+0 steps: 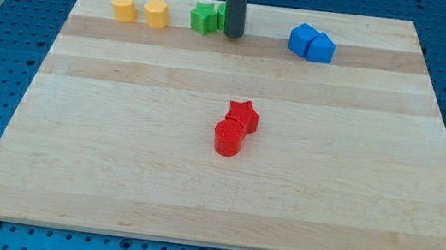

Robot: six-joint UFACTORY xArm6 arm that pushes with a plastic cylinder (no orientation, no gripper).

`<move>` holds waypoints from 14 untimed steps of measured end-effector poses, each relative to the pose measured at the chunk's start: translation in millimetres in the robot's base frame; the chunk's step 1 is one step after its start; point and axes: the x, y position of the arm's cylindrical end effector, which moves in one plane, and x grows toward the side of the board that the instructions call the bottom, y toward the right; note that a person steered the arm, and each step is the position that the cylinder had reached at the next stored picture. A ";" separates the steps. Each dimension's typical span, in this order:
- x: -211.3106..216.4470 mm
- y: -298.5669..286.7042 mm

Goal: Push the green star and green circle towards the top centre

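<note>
The green star point(204, 18) sits near the view's top, a little left of centre. A second green block point(221, 15) touches its right side; the rod hides most of it, so I cannot make out its shape. My tip point(233, 36) stands on the board right against that green block's right side, just right of the star.
Two yellow blocks point(124, 7) point(156, 13) sit side by side at the top left. Two blue blocks point(303, 38) point(321, 48) touch each other at the top right. A red star point(243, 115) and a red cylinder point(228, 138) touch near the board's centre. The wooden board point(71, 165) lies on a blue pegboard table.
</note>
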 end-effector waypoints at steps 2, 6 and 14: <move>22.3 -12.8; 32.2 -94.9; -29.6 -115.9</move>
